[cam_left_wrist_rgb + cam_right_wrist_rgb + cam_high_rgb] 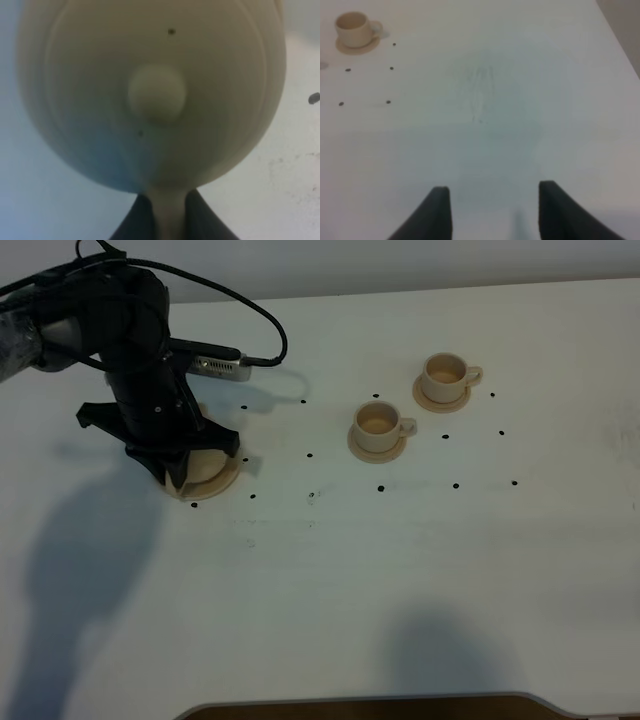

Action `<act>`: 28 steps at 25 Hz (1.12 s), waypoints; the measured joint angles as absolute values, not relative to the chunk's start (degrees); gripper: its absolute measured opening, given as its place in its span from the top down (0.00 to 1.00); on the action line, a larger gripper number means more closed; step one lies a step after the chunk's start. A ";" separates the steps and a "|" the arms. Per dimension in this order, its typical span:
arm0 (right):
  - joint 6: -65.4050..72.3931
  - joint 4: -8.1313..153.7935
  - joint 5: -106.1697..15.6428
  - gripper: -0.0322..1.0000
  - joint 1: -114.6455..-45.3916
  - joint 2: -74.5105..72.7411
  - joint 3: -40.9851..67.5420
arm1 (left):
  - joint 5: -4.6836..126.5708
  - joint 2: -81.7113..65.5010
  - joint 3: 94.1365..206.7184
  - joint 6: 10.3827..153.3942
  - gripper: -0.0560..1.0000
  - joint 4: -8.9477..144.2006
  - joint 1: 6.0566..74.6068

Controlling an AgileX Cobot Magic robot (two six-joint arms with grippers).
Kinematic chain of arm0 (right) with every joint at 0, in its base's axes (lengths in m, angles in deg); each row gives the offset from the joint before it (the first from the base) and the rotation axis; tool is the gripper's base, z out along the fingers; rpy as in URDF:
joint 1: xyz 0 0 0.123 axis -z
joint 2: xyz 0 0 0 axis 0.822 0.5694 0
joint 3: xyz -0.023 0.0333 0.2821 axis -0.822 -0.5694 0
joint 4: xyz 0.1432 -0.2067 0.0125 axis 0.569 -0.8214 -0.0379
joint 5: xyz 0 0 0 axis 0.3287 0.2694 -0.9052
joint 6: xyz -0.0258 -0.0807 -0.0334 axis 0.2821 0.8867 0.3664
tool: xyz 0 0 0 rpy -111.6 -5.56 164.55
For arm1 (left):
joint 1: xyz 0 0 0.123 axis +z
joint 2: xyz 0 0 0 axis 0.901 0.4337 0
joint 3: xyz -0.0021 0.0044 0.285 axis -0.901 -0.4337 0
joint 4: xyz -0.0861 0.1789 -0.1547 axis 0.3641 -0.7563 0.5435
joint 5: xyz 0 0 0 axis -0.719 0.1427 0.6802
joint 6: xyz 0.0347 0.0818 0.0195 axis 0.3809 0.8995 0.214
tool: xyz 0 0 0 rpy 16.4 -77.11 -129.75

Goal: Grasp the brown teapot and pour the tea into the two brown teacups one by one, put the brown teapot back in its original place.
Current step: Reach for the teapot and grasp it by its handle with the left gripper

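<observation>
The left gripper (169, 216) is pinching the thin loop handle of the brown teapot (150, 75) — its dark jaws are pressing on the pale strip from both sides. The pot is showing a smooth, matte, round beige body with faint concentric rings and a small domed knob (157, 95) on the lid. From the high camera it is showing only as a pale patch beneath the black arm, over the wide saucer (218, 484), a flat tan disc; whether it is touching the disc cannot be told. Well apart from it, the nearer teacup (378, 426) and the farther teacup (446, 374) are standing upright — short matte cylinders with loop handles, each on its own small round saucer. The right gripper (492, 212) is hanging over the plain white table (520, 100), its tapered jaws spread wide, holding nothing
</observation>
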State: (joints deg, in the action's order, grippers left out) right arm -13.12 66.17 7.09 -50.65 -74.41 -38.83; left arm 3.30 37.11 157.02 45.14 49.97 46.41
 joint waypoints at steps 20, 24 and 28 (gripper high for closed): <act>-13.12 66.17 7.09 0.58 -50.65 -74.41 -38.83 | 3.63 37.11 156.99 47.83 0.83 49.25 46.41; -13.12 66.17 7.09 0.58 -50.65 -74.41 -38.83 | 3.16 38.55 156.88 47.83 0.83 49.31 46.41; -13.12 66.17 7.09 0.58 -50.65 -74.41 -38.83 | 3.27 38.61 156.88 47.83 0.83 49.25 46.41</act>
State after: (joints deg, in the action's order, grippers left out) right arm -13.12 66.17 7.09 -50.65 -74.41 -38.83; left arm 3.27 38.61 156.88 47.83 49.25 46.41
